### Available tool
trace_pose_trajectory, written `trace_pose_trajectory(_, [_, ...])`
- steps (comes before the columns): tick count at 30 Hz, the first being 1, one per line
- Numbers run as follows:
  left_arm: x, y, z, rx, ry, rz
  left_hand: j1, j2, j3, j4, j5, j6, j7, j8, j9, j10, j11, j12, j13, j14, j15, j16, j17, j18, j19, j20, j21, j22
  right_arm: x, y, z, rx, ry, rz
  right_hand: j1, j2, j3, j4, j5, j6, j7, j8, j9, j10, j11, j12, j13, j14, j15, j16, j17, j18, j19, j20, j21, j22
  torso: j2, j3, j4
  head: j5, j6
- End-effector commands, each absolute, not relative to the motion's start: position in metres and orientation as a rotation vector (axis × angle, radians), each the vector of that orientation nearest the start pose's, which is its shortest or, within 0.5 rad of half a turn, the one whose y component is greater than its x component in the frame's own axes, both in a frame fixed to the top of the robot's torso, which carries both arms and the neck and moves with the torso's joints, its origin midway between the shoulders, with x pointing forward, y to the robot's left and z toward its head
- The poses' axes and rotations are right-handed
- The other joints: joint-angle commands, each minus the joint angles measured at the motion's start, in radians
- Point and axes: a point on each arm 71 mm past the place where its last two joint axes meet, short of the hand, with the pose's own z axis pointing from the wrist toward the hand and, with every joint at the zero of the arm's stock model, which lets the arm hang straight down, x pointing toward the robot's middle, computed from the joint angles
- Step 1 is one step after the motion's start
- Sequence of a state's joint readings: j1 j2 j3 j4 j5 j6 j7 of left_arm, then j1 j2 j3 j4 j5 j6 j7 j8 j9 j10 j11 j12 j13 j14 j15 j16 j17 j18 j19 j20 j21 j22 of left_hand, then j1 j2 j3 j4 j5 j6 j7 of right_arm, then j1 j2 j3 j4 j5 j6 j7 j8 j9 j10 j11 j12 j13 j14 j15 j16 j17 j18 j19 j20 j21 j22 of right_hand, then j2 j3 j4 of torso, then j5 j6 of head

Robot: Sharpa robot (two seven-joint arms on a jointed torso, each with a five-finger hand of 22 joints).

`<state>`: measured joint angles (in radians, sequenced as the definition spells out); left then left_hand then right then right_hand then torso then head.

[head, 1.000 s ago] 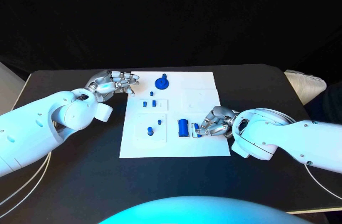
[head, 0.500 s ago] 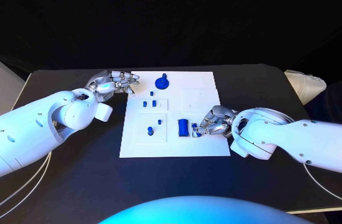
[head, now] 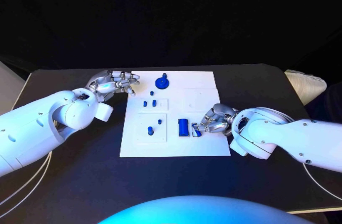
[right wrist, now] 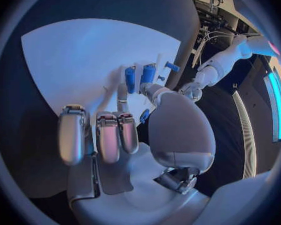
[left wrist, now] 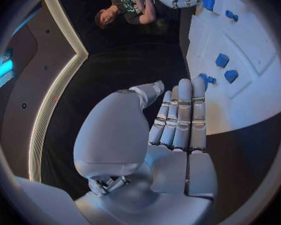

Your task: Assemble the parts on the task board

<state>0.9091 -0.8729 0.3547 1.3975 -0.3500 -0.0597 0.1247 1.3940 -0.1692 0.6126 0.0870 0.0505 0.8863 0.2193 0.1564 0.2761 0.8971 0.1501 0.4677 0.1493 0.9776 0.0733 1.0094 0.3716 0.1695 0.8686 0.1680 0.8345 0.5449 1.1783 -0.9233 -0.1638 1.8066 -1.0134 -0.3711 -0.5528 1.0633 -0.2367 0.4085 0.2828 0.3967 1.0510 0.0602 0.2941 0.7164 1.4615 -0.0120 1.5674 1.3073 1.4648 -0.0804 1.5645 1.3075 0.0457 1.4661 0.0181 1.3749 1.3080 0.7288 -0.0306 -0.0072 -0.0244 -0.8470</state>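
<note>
The white task board (head: 203, 145) lies mid-table. On it are a round blue knobbed part (head: 162, 81), several small blue pieces (head: 148, 104) and a blue cylinder (head: 183, 127). My right hand (head: 214, 120) hovers over the board just right of the cylinder. It seems to pinch a small blue part (head: 196, 127) at its fingertips; the right wrist view has that part (right wrist: 144, 116) between the thumb and a finger, with the cylinder (right wrist: 130, 78) beyond. My left hand (head: 114, 81) hovers at the board's far left corner. It holds nothing, its fingers (left wrist: 181, 115) lying side by side.
Black table (head: 71, 174) surrounds the board on all sides. In the left wrist view the board (left wrist: 253, 100) carries small blue pieces (left wrist: 222, 60) close to my fingertips. A pale object (head: 306, 85) sits off the table's right edge.
My right hand has edged slightly toward the far side of the board, the small blue part staying in place. The left hand has stayed put.
</note>
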Motion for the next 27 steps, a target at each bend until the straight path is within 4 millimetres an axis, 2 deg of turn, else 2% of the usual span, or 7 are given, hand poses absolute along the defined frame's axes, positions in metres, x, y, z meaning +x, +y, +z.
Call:
trace_pose_trajectory(1, [0.499, 0.263, -0.203, -1.035, 1.622, -1.476, -0.001, 0.006, 0.001, 0.008, 0.004, -0.005, -0.002, -0.003, -0.001, -0.008, -0.001, 0.004, -0.002, 0.003, 0.001, -0.006, 0.001, 0.014, 0.006, -0.001, -0.004, -0.001, 0.405, -0.187, -0.237, 0.472, 2.112, 0.589, -0.010, 0.000, -0.007, -0.001, -0.004, 0.007, 0.000, 0.004, 0.001, 0.109, -0.003, 0.003, 0.263, 0.106, 0.000, 0.006, 0.263, -0.008, 0.079, 0.001, -0.004, 0.189, -0.001, 0.0010, -0.0009, 0.000, 0.000])
trace_pose_trajectory(11, [0.499, 0.262, -0.203, -1.035, 1.622, -1.476, -0.001, 0.006, 0.001, 0.008, 0.004, -0.005, -0.002, -0.003, -0.001, -0.008, -0.001, 0.004, -0.002, 0.003, 0.001, -0.006, 0.001, 0.014, 0.006, -0.001, -0.004, -0.001, 0.402, -0.182, -0.238, 0.460, 2.149, 0.649, -0.003, 0.004, -0.010, -0.002, -0.007, -0.002, 0.002, -0.001, -0.001, 0.109, -0.001, 0.003, 0.263, 0.106, 0.000, 0.006, 0.263, -0.008, 0.079, 0.002, -0.003, 0.189, 0.000, 0.0016, -0.0011, -0.002, 0.002])
trace_pose_trajectory(17, [0.499, 0.263, -0.204, -1.036, 1.622, -1.475, -0.001, 0.006, 0.001, 0.008, 0.004, -0.005, -0.002, -0.003, -0.001, -0.008, -0.001, 0.004, -0.002, 0.003, 0.001, -0.006, 0.001, 0.014, 0.006, -0.001, -0.004, -0.001, 0.400, -0.180, -0.238, 0.455, 2.157, 0.660, 0.000, 0.007, -0.009, -0.003, -0.007, -0.003, 0.002, -0.002, -0.001, 0.109, -0.001, 0.003, 0.263, 0.106, 0.001, 0.006, 0.263, -0.009, 0.079, 0.002, -0.001, 0.190, 0.000, 0.0008, -0.0010, -0.002, 0.001])
trace_pose_trajectory(23, [0.499, 0.263, -0.204, -1.036, 1.622, -1.474, 0.000, 0.007, 0.002, 0.009, 0.004, -0.005, -0.003, -0.003, -0.001, -0.008, -0.001, 0.004, -0.002, 0.003, 0.000, -0.007, 0.001, 0.015, 0.007, -0.001, -0.005, -0.002, 0.401, -0.186, -0.236, 0.440, 2.133, 0.641, 0.004, 0.010, -0.007, -0.003, -0.005, -0.003, 0.002, -0.002, -0.001, 0.109, -0.001, 0.003, 0.263, 0.106, 0.001, 0.006, 0.263, -0.009, 0.079, 0.002, 0.000, 0.191, 0.000, 0.0009, -0.0005, 0.000, 0.001])
trace_pose_trajectory(27, [0.499, 0.263, -0.204, -1.036, 1.622, -1.473, 0.000, 0.007, 0.002, 0.009, 0.004, -0.005, -0.003, -0.003, -0.001, -0.008, -0.001, 0.004, -0.002, 0.003, 0.000, -0.007, 0.001, 0.015, 0.007, -0.001, -0.005, -0.002, 0.402, -0.192, -0.235, 0.398, 2.109, 0.619, 0.034, 0.006, -0.004, -0.022, -0.007, 0.003, -0.001, 0.002, 0.000, 0.109, -0.003, 0.003, 0.263, 0.106, 0.000, 0.006, 0.263, -0.009, 0.080, 0.002, 0.002, 0.192, 0.000, 0.0007, -0.0010, 0.000, 0.001])
